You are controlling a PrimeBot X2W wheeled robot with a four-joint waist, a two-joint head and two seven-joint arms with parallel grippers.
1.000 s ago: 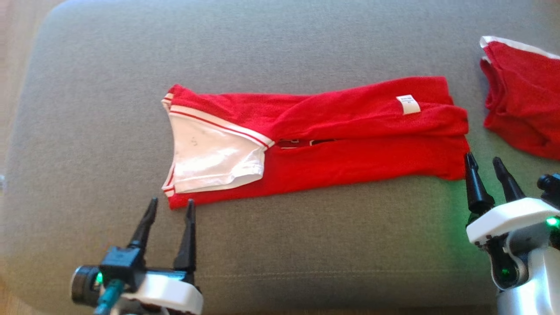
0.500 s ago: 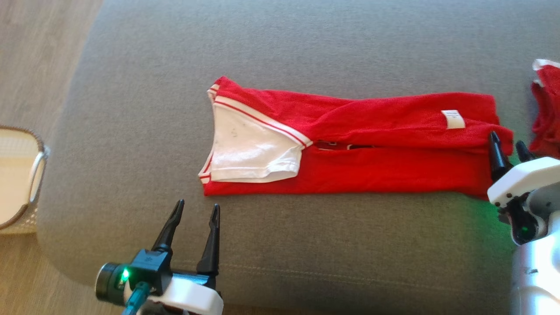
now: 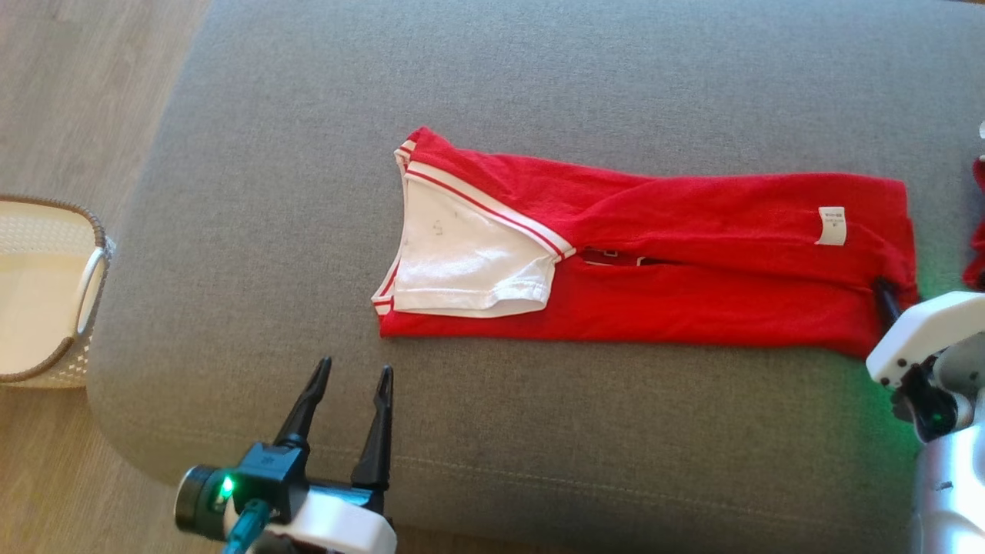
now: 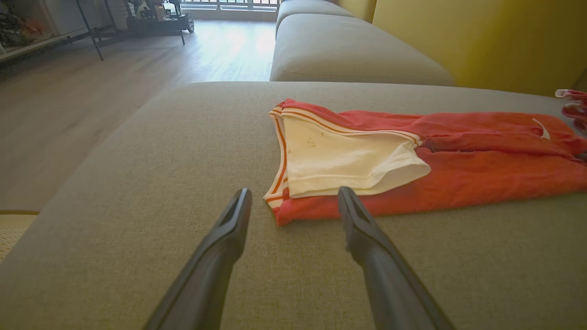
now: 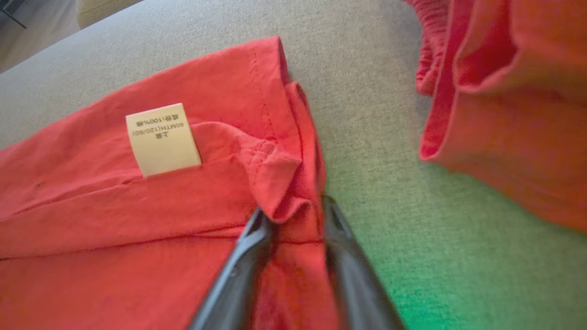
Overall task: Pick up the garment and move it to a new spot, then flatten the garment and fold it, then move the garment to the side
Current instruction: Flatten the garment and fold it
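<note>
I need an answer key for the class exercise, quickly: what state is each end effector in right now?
Left end effector: open, holding nothing.
Right end effector: half open, closing on the hem of the red garment.

Living room; grey sofa (image 4: 353, 55), wooden floor (image 4: 137, 68)
</note>
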